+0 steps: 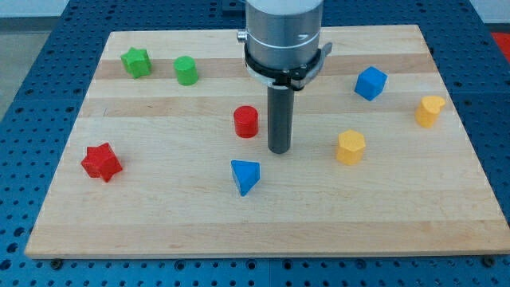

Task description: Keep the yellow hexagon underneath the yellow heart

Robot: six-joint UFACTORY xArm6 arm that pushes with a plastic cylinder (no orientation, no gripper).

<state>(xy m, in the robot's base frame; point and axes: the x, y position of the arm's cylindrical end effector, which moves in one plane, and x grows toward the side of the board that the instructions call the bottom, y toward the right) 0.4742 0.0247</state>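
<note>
The yellow hexagon lies right of the board's middle. The yellow heart lies near the board's right edge, up and to the right of the hexagon. My tip rests on the board near the centre, well to the left of the hexagon and apart from it. The tip is just right of a red cylinder and above a blue triangular block, touching neither.
A blue cube lies above the hexagon. A green star and a green cylinder lie at the top left. A red star lies at the left. The wooden board sits on a blue perforated table.
</note>
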